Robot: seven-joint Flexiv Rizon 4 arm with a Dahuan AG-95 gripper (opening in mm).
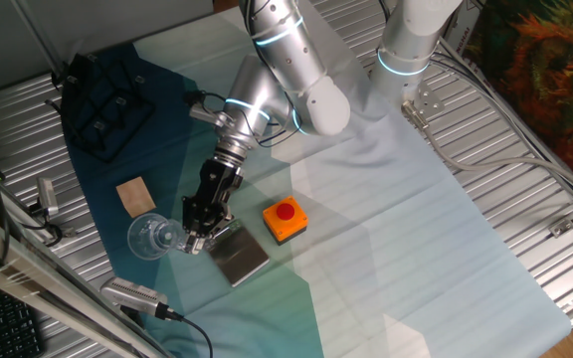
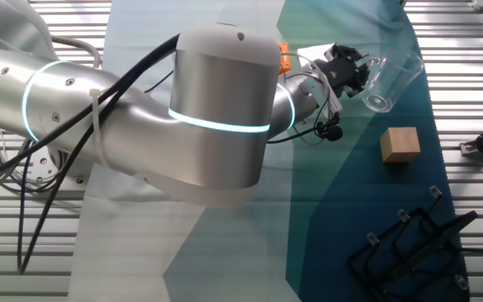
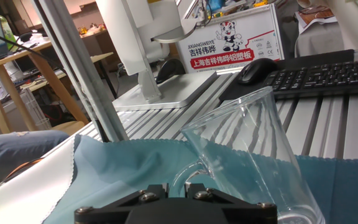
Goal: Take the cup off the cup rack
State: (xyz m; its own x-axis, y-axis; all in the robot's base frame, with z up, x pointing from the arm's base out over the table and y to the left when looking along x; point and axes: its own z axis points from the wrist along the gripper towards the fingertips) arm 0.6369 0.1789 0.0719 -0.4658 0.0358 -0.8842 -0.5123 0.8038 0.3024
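1. Your gripper [image 1: 199, 237] sits low over the teal cloth [image 1: 167, 129], pointing down toward the near-left part of the table, with the arm [image 1: 286, 70] reaching in from above.
2. In the hand view you see the two fingers [image 3: 156, 191] drawn close together with only a narrow slit between them, and the handle of the cup [image 3: 253, 155] runs straight into that slit. The jaws look clamped on the handle, so you have the cup in hand.
3. The cup [image 1: 152, 237] is off the cup rack [image 1: 102, 104] and well apart from it. In the one fixed view it is at the left of the gripper, near the cloth's front edge, tilted. You cannot tell whether its base touches the cloth.
4. In the other fixed view the cup [image 2: 388, 80] leans away from the gripper [image 2: 350, 71], mouth outward, and the cup rack [image 2: 418, 243] lies far off at the lower right.
5. The wooden block [image 1: 134, 196] lies just behind the cup, apart from it.
6. The grey metal plate [image 1: 240, 255] lies just beside the gripper on its right, and the orange box with the red button [image 1: 285, 219] stands near the plate's far corner.
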